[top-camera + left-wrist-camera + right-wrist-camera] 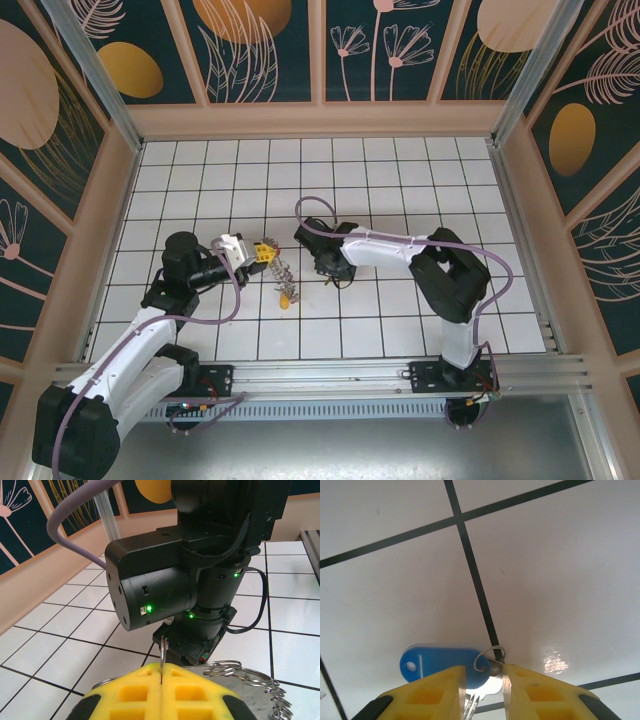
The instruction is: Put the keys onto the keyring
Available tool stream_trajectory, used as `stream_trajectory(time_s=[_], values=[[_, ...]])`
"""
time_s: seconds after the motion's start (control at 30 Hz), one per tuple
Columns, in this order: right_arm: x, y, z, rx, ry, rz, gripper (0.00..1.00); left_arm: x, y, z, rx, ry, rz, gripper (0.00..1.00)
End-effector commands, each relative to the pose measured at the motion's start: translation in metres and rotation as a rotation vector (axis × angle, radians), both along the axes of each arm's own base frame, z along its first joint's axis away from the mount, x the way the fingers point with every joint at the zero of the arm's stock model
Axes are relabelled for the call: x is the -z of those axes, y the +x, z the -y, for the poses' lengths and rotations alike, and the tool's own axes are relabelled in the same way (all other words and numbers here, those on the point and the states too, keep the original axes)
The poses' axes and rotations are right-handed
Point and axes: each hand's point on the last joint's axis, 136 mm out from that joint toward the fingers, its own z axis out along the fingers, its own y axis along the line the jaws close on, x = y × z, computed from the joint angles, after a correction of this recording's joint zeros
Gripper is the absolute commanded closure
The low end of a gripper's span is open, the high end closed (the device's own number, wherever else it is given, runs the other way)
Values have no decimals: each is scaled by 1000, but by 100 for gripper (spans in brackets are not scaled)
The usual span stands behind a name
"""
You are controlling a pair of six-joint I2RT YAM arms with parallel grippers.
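Keyring comes first in the left wrist view. We see it as a thin metal wire that rises out of the seam between the two yellow fingers at the bottom edge. The left gripper is pressed together on this keyring wire, and we see no gap between its halves. Just to the right of the fingers sits a bunch of small metal rings. Behind them stands the black body of the right arm, with small green lights on it. Further back are the white tiles and the beige wall.

In the top view, a yellow key is the thing nearest to the arm bases. It is at the near end of a short string of rings that runs from the left gripper, and we cannot tell if it touches the floor. A little further and to the right, the right gripper points down at the floor. Its wrist view shows the blue key flat on a white tile, just beside a black grout line, with a small split ring at its head. The silver part of this key goes between the two yellow fingers, which stand a little apart, one on each side. They do not yet press on the key.
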Motion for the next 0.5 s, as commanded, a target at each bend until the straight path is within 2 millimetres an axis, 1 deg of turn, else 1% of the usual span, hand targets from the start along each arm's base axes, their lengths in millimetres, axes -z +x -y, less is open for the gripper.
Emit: stream_trajectory(time_s=[0.0, 0.07, 0.13, 0.2, 0.37, 0.47], values=[[9, -5, 7, 12, -30, -47, 73, -14, -3, 1, 14, -15, 53, 100], [11, -4, 8, 16, -32, -51, 73, -14, -3, 1, 12, -13, 54, 100], [13, -4, 7, 12, -35, -52, 77, -14, -3, 1, 10, -13, 53, 100], [10, -2, 7, 9, -44, -42, 80, -14, -3, 0, 8, -12, 55, 100], [8, -3, 9, 14, -59, -31, 81, -14, -3, 0, 7, -12, 55, 100], [4, -2, 10, 17, -63, -11, 83, -14, -3, 1, 10, -11, 49, 100]])
